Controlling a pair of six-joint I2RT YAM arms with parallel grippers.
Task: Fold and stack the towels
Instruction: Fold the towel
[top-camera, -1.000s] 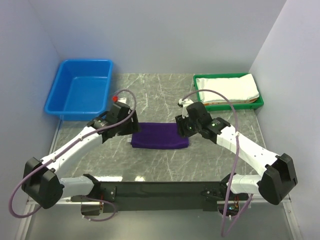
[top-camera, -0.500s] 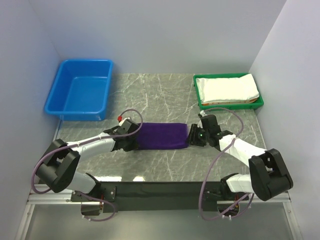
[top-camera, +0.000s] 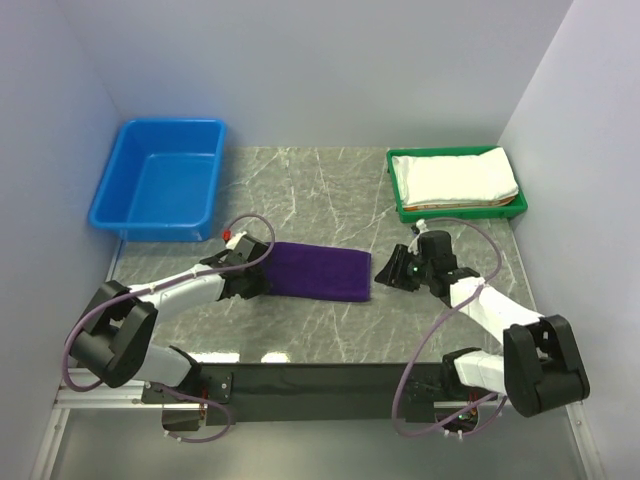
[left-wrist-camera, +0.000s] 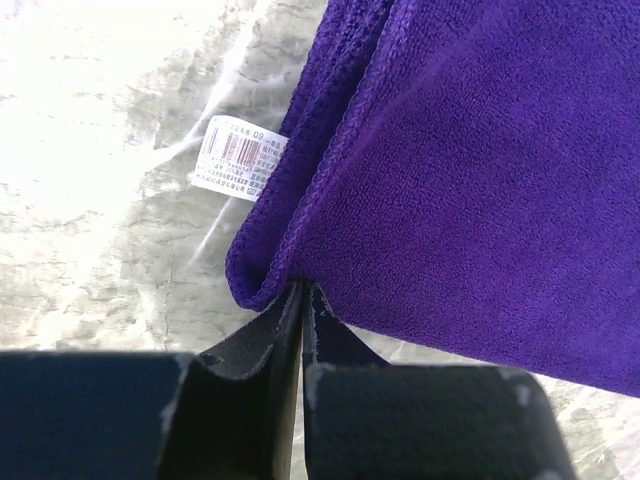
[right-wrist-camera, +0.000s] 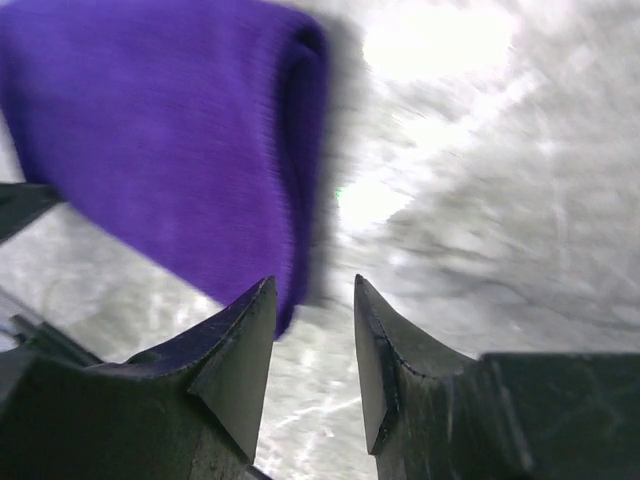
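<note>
Currently: purple towel (top-camera: 320, 272), folded, on bench (top-camera: 300, 190); left gripper (left-wrist-camera: 303, 292) clenched on its edge. Empty right gripper (right-wrist-camera: 312, 288) parted beside it.

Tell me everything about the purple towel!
The purple towel is soft, fuzzy cloth, folded into a rectangle with stitched edges and a small white barcode label. It lies on the grey marble table. The left gripper pinches its left end; the right gripper is open, not touching.

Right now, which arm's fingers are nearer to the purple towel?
Left. The left fingers pinch the purple towel's left edge; the right fingers stand open just off its right end.
</note>
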